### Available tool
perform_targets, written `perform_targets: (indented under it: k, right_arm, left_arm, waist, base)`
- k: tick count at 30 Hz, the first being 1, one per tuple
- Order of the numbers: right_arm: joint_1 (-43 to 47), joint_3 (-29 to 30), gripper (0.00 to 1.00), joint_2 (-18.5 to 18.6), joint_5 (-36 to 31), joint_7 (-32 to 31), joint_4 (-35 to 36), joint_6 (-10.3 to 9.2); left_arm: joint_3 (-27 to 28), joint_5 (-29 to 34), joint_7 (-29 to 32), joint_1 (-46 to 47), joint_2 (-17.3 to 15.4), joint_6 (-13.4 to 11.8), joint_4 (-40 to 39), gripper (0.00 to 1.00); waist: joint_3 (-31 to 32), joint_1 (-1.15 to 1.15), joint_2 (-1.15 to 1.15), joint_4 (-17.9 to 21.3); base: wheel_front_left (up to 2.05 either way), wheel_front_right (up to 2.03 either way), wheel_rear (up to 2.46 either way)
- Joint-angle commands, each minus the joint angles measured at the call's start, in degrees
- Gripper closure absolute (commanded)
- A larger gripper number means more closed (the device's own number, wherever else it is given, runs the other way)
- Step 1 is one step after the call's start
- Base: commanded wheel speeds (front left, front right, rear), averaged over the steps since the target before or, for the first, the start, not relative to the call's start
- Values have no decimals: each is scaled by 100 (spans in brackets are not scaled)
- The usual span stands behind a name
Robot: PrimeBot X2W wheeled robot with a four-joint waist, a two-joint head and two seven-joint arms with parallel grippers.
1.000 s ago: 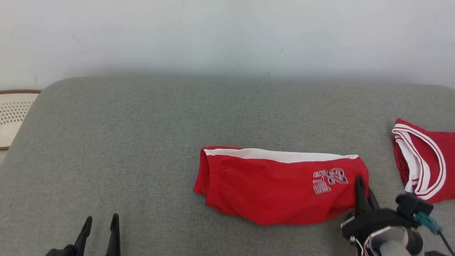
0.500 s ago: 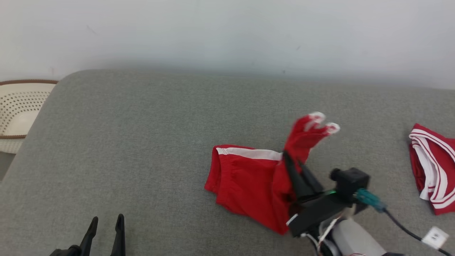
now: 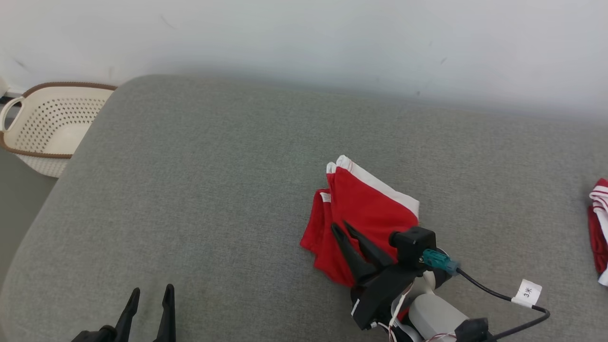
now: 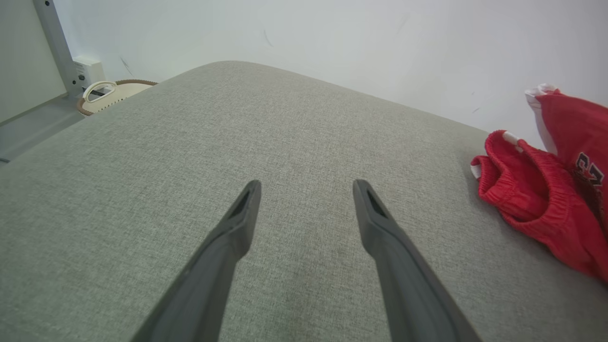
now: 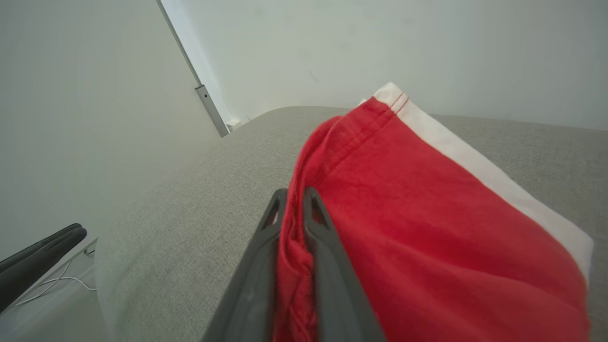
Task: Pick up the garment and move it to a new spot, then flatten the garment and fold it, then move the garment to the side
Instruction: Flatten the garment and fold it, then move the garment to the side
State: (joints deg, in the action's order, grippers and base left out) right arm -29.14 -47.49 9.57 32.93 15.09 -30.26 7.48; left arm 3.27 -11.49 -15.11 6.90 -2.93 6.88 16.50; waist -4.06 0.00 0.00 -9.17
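Doubled over leftward now, the shorts (image 3: 370, 204) stay pinched in my right gripper (image 3: 340, 225), my left gripper (image 3: 152, 288) gaping empty; this thin hold may slip.

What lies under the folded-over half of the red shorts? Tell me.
Of the red shorts, the waistband half peeks out left on the grey cushion; the rest beneath is covered.

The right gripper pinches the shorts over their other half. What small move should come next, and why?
Probably lower the right gripper slightly and open it. It is shut on a fold of the shorts, and the held half already sits over the other half on the cushion, so letting go should finish the fold. The left gripper is open.
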Motion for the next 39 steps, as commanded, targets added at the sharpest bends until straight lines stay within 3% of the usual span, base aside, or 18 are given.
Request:
perform_targets:
  k: [1,2,8,12,17,24,39]
  right_arm:
    - [-71,-5,23,-51,81,3,-74,2]
    - [-95,-11,0,-93,102,2,-138,2]
    - [-161,256,0,-239,322,2,505,2]
    - [113,971,0,-207,378,0,737,2]
    - [400,1715,0,-140,333,1,237,2]
    - [621,2157,0,-170,248,1,-608,2]
    - [395,2186,0,-368,238,-3,-1547,2]
  left_arm:
    - [-17,-33,-3,-6,1,-27,0,0]
    - [-41,-44,-3,6,1,-33,3,0]
    - [-8,-64,-3,-60,1,-68,-47,0]
    - [35,-51,-3,-105,3,-76,-72,0]
    - [-27,-106,-3,-32,0,-76,-79,0]
    - [-112,-120,-3,39,0,-79,-113,0]
    - [-212,-147,-3,103,2,-122,-105,0]
  waist:
    - [-49,0,0,-115]
    - [-54,0,0,-149]
    - [-51,0,0,-157]
    - [-12,0,0,-71]
    - [-38,0,0,13]
    - [-134,0,0,17]
    - [-278,0,0,-285]
  base:
    - [0,0,0]
    - [0,0,0]
    - [0,0,0]
    - [0,0,0]
    - [0,0,0]
    - [0,0,0]
    - [0,0,0]
